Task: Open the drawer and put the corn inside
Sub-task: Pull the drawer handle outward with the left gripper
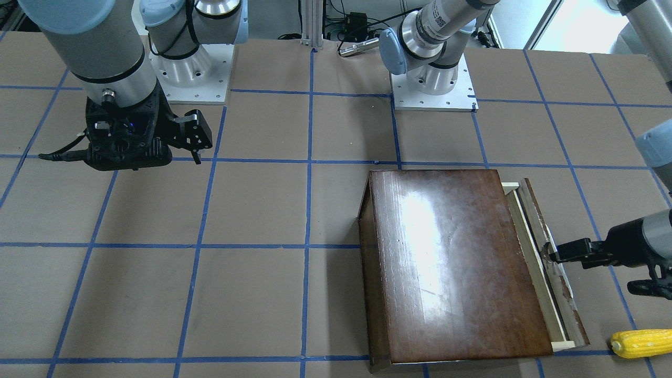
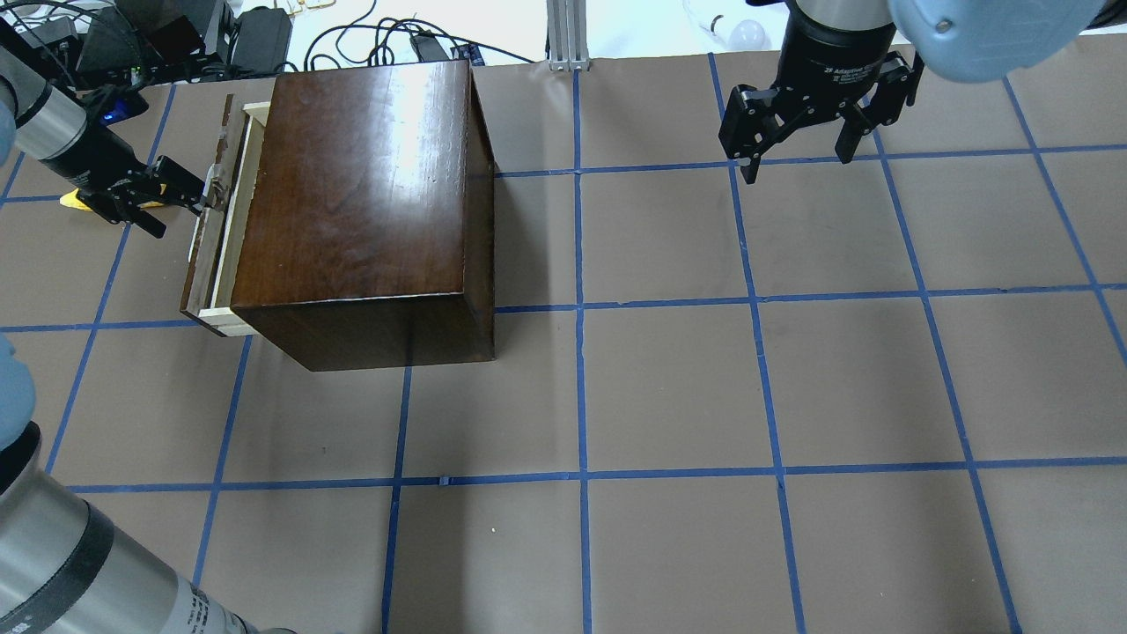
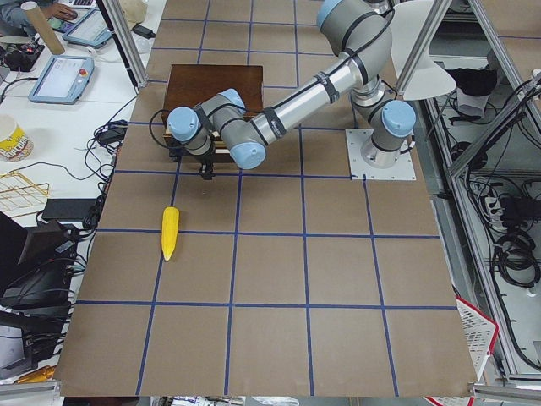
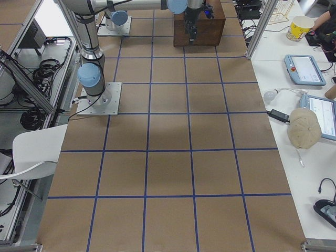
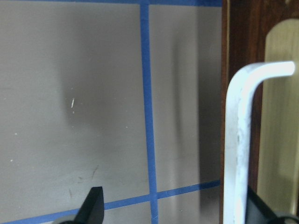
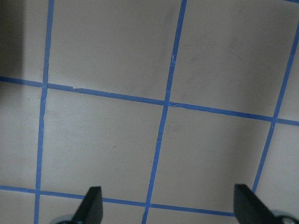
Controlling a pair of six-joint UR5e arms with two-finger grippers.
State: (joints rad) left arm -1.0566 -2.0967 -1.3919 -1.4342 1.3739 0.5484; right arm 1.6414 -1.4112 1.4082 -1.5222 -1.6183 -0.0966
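Observation:
The dark-brown cabinet [image 1: 451,262] stands on the table, also in the overhead view [image 2: 352,194]. Its drawer [image 1: 546,273] is pulled out a little, showing a strip of pine tray [image 2: 231,238]. My left gripper [image 2: 183,216] is open at the drawer front. In the left wrist view the white handle [image 5: 238,140] stands between the spread fingers, close to the right one. The yellow corn [image 1: 641,343] lies on the table beyond the drawer front, clear in the left side view [image 3: 170,233]. My right gripper [image 2: 799,167] is open and empty, far from the cabinet.
Brown table paper with a blue tape grid [image 2: 581,308]. The two arm bases [image 1: 433,84] stand at the robot's edge. Cables and boxes [image 2: 176,26] lie off the table behind the cabinet.

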